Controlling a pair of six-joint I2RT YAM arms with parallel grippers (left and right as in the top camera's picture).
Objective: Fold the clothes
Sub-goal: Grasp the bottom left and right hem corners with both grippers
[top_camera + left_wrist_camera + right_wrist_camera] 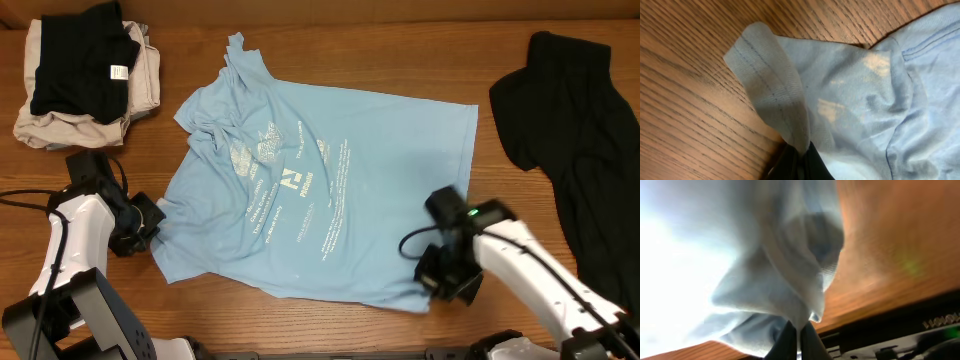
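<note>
The light blue T-shirt (pixel 330 190) lies spread, print up, on the wooden table (pixel 400 60), between your two grippers. It is light, soft cloth that will sag and wrinkle, so take it at the stitched hem, where it is thicker. Your left gripper (pixel 799 162) is clamped on a hemmed corner right at its fingertips. Your right gripper (pixel 797 339) pinches a hem fold the same way. The black garment (pixel 575 130) lies on the outer side of the right gripper.
</note>
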